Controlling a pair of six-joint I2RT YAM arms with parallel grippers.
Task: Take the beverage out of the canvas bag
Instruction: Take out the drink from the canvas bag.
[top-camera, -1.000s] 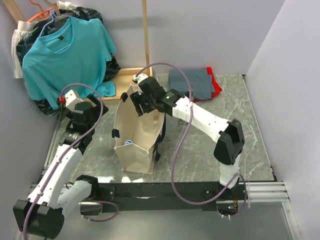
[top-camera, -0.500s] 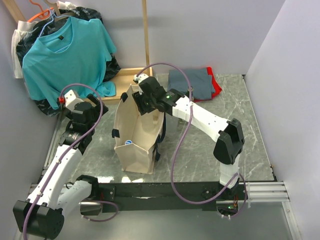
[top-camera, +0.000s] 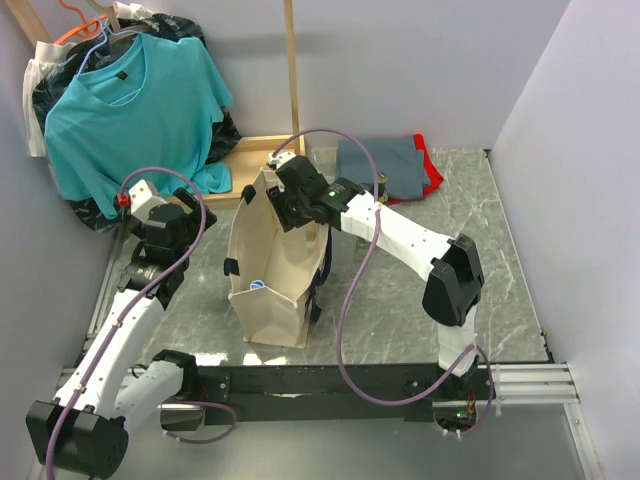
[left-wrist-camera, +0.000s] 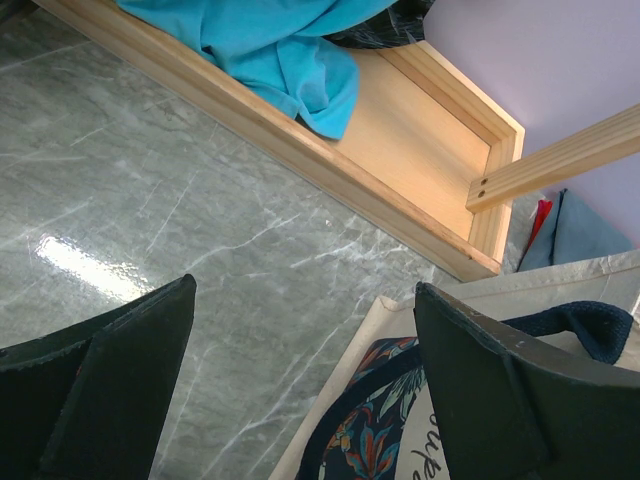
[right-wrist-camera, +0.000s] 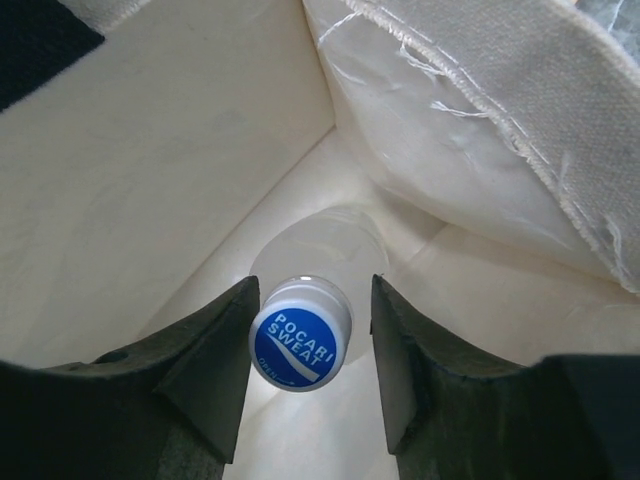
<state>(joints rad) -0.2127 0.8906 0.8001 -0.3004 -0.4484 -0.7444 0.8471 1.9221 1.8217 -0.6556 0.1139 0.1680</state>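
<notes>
In the canvas bag (top-camera: 265, 310), right claw (right-wrist-camera: 312, 300) astride the Pocari Sweat bottle cap (right-wrist-camera: 300, 335).
Grip on the cap unclear; left claw (left-wrist-camera: 305, 290) hangs released over the counter (left-wrist-camera: 150, 200).

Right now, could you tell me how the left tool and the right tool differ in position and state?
The left tool hangs beside the canvas bag, over the marble table; the right tool is down inside the bag. The left tool stands wide open around nothing; the right tool's fingers closely flank the Pocari Sweat bottle at its cap, though a firm grip is unclear. Both have black fingers.
</notes>
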